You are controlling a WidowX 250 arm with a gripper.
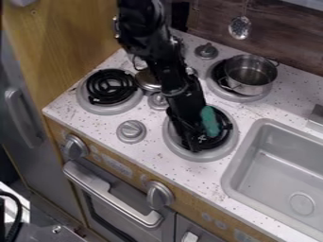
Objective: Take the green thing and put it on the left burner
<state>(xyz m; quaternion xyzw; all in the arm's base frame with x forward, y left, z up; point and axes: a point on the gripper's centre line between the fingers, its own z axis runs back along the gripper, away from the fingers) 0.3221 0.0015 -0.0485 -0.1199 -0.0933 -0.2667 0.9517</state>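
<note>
Over the front right burner [200, 153] hangs my black gripper [200, 141], pointing down from the top of the view. The green thing [209, 121] is right beside the gripper, on its right side, above the same burner's black coil. Whether the gripper touches or holds it, I cannot tell. To the left, the left burner [111, 88] has a bare black coil in a grey ring.
A metal pot [250, 75] stands on the back right burner. A metal lid [148, 79] lies behind the arm, near the left burner. Grey knobs [131, 131] rise from the stove top, and the sink [290, 165] is at the right.
</note>
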